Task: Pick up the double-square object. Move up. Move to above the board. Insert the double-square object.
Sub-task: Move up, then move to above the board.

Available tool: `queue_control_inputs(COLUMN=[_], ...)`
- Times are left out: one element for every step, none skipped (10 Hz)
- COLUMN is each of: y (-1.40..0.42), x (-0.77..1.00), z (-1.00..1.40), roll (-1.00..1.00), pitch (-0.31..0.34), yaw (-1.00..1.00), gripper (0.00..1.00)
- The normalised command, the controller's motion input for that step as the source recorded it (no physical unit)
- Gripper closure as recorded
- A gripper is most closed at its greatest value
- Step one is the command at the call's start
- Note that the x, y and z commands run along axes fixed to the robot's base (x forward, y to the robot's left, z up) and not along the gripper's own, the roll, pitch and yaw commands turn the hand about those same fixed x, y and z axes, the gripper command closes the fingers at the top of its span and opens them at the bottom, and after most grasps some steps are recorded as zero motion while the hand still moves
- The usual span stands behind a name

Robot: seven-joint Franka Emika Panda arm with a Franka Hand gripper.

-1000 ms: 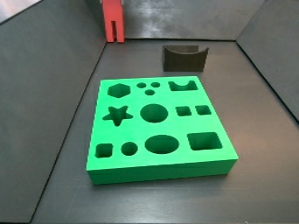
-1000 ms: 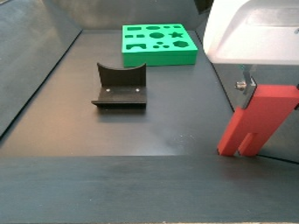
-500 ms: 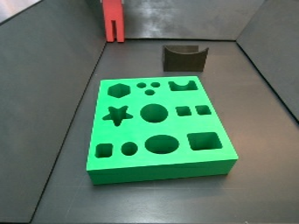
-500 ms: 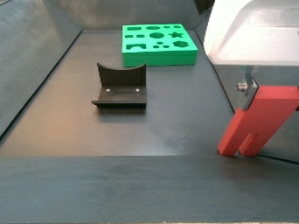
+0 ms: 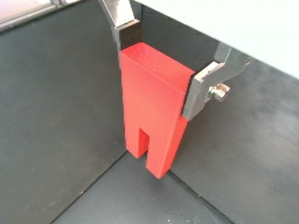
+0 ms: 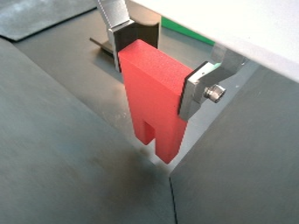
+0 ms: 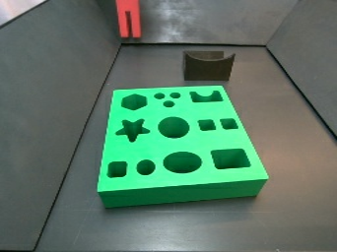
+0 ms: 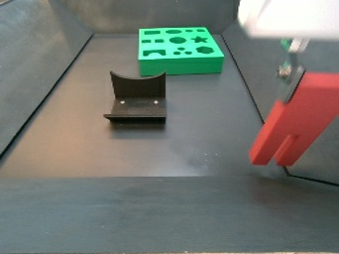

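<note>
The double-square object is a tall red piece with two legs pointing down. My gripper is shut on its upper block, one silver finger on each side, as both wrist views show. In a side view the piece hangs just off the floor at the near right, by the wall. In a side view it is at the far left corner. The green board with shaped holes lies flat on the floor, well away from the gripper, and shows far back in a side view.
The dark fixture with a curved notch stands between the board and the back wall, also in a side view. Grey walls enclose the floor. The held piece is close to a wall corner.
The gripper has risen with the red piece in it. The piece's legs have lifted off the floor. Board and fixture have not moved.
</note>
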Motion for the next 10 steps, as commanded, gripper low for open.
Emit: queue_control_inputs(y=[0.0,-0.14,-0.14,-0.13,-0.11,-0.1,-0.09,-0.09,-0.07,-0.06], x=[-0.01,0.08,0.09,0.08,0.07,0.06,0.05,0.04,0.03,0.03], z=[0.3,1.0,1.0,1.0,1.0,1.0,1.0,1.0,1.0,1.0], roll=[0.05,0.22,0.21,0.18,0.12,0.08,0.07,0.06,0.06,0.05], pitch=[0.084,0.284,0.278,0.24,0.187,0.137,0.106,0.087,0.083,0.079], yaw=[0.01,-0.06,-0.06,-0.03,-0.01,0.0,0.01,0.02,0.02,0.02], gripper=[1.0,1.0,1.0,1.0,1.0,1.0,1.0,1.0,1.0,1.0])
